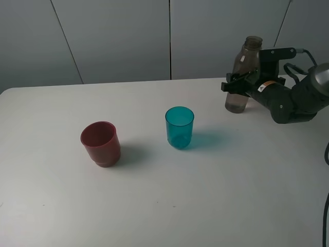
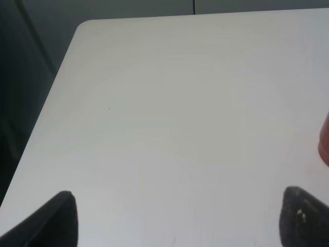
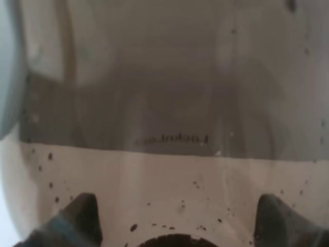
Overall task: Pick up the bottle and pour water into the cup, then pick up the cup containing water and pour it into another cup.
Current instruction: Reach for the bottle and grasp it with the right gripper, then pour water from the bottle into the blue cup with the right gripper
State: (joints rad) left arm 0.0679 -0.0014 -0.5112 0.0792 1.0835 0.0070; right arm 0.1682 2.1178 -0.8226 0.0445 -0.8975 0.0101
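Note:
The smoky grey-brown bottle (image 1: 241, 77) stands upright and uncapped at the back right of the table. My right gripper (image 1: 235, 86) is shut on its middle; in the right wrist view the bottle (image 3: 169, 103) fills the picture, with a dark fingertip (image 3: 77, 218) on either side of it. The teal translucent cup (image 1: 179, 127) stands near the table's middle, apart from the bottle. To its left is the dark red cup (image 1: 101, 143), whose edge (image 2: 325, 141) shows in the left wrist view. My left gripper (image 2: 177, 218) is open over bare table, with nothing between its fingers.
The white table (image 1: 164, 206) ends at a rounded back left corner (image 2: 85, 25) in front of a grey panelled wall. The right arm's black body (image 1: 288, 100) leans in from the right edge, next to the bottle.

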